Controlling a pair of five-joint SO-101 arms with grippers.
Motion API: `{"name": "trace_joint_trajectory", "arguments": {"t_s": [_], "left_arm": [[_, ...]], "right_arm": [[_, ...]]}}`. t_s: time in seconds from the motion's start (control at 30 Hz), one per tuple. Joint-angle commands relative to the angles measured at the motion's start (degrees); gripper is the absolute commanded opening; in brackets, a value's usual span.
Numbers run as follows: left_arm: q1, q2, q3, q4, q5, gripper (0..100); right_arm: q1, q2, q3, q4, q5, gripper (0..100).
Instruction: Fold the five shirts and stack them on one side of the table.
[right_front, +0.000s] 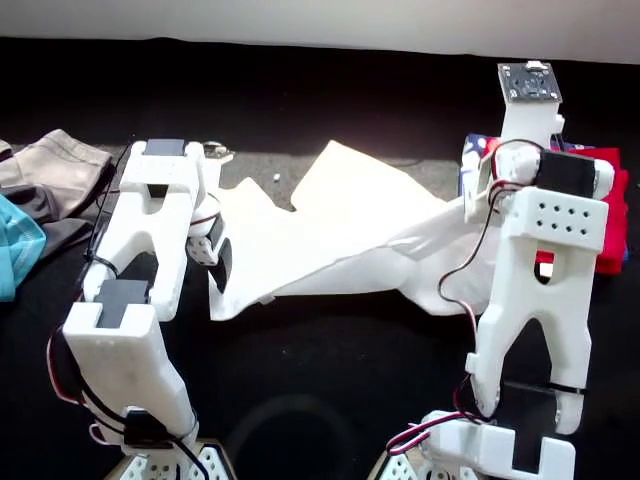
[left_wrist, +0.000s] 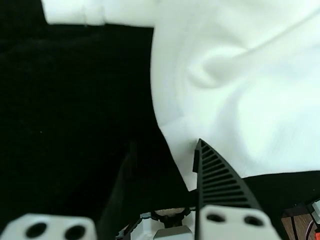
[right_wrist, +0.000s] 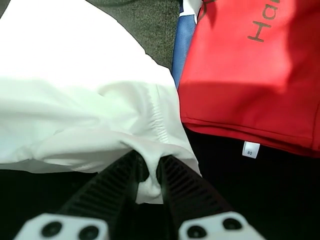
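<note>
- The black worktop (right_front: 330, 380) carried all the cloth, with both arms reaching in from 6 o'clock.
- The white shirt (right_front: 340, 235) lay half-spread across the middle, stretched from 9 o'clock to 3 o'clock between the two arms and rumpled toward its 3 o'clock end.
- A heap of unfolded shirts (right_front: 50, 180), tan, dark and teal, sat at the 9 o'clock edge, apart from the white shirt.
- The red shirt (right_wrist: 250, 75) lay flat at the 3 o'clock edge on top of a blue garment (right_wrist: 182, 45), and the white shirt's end touched both.
- The right pincer (right_wrist: 150, 162) was clenched on a bunched fold at the white shirt's 3 o'clock end, with the rest of the cloth running off toward 9 o'clock.
- The left pincer (left_wrist: 165, 150) stood released at the shirt's 9 o'clock edge, with the hem lying between its spread fingers and the rest of the shirt at its 3 o'clock.
</note>
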Motion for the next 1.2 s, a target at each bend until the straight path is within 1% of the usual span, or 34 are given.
{"name": "trace_joint_trajectory", "arguments": {"t_s": [0.0,0.07,0.23,0.3,0.37,0.57,0.7,0.83,0.93,1.03,1.1,1.17], "left_arm": [[-0.3,-3.0,3.6,0.4,0.4,19],[-0.1,-5.6,7.0,0.4,0.4,19],[3.4,-13.6,14.0,-2.2,0.4,19],[4.9,-16.2,16.8,-4.0,0.4,19],[5.9,-17.7,20.0,-7.6,0.8,19],[6.3,-17.5,24.8,-16.3,5.4,20],[6.5,-17.5,27.4,-19.7,5.4,20],[8.9,-17.1,29.9,-22.3,5.4,20],[10.5,-13.5,29.9,-22.9,5.5,19],[10.2,-9.9,27.0,-22.4,8.1,19],[10.2,-9.4,25.4,-22.1,8.3,19],[10.7,-9.5,24.0,-20.7,8.3,15]], "right_arm": [[0.3,-3.7,3.0,-0.7,0.4,0.5],[0.3,-3.7,5.1,-1.1,0.4,0.5],[-0.1,-4.2,8.5,-4.7,0.3,0.5],[-1.3,-4.2,9.5,-4.8,0.3,0.5],[-2.7,-4.2,10.2,-4.9,0.3,0.5],[-4.9,-4.2,11.5,-5.1,0.2,0.5],[-4.9,-4.2,11.5,-4.9,0.2,0.5],[-4.9,-4.2,11.5,-4.8,0.2,0.5],[-4.9,-4.2,11.5,-4.7,0.2,0.5],[-4.9,-4.2,11.5,-3.9,0.2,0.5],[-4.9,-4.2,11.5,-3.8,0.2,0.5],[-4.7,-4.2,11.5,-3.8,0.2,0.5]]}}
